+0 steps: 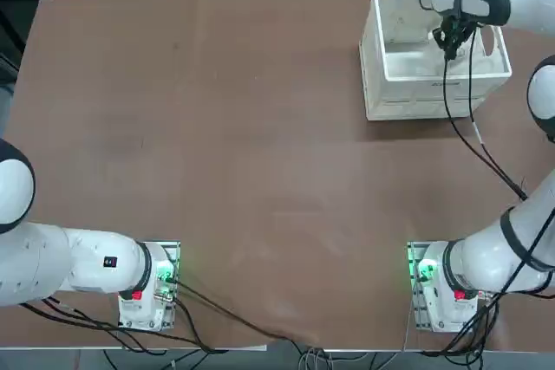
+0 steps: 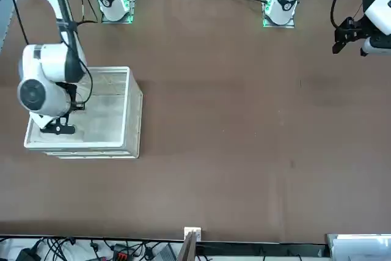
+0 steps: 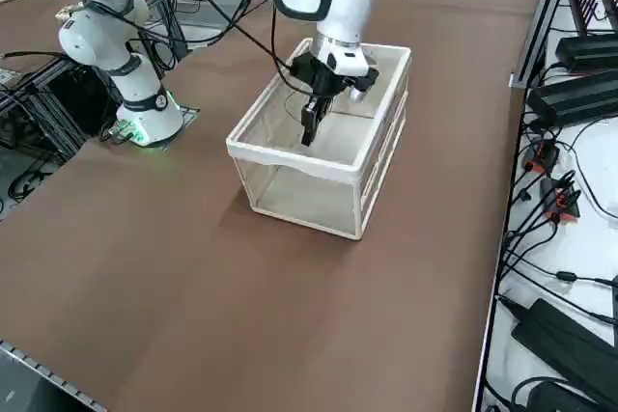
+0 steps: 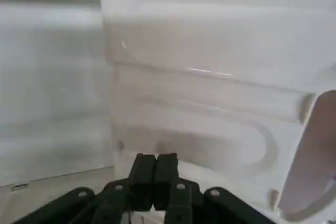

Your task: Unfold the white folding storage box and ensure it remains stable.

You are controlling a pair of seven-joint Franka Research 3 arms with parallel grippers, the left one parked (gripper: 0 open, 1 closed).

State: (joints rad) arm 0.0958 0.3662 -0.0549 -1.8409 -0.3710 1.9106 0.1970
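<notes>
Overhead view: the brown bench (image 1: 243,171) fills the frame. The white folding storage box (image 1: 395,84) stands at the upper right, walls raised and open side up. The right hand (image 1: 451,45) hangs over the box's right half, pointing down into it, and a black cable (image 1: 473,132) trails from it down the frame toward the arm's base (image 1: 438,288) at the lower right.

Front view: the box (image 2: 131,111) stands at the middle left of the bench (image 2: 244,120). The hand (image 2: 58,128) is just inside its left half, under the rounded white wrist housing (image 2: 43,87), which covers part of the box.

Right side view: the box (image 3: 290,156) stands erect in the upper middle of the frame, all four walls upright under a thick rim, with the bench surface visible through its thin side panels. The hand (image 3: 311,127) reaches down past the rim into the cavity, fingers together and gripping nothing; whether the tips touch the floor of the box cannot be told.

Wrist view: the two black fingers (image 4: 143,174) are pressed flat against each other with no gap and nothing between them. Beyond them stand the box's inner walls (image 4: 210,103), meeting at a corner, one with a moulded oval recess; an oval handle hole (image 4: 315,156) shows at the frame's right edge.
</notes>
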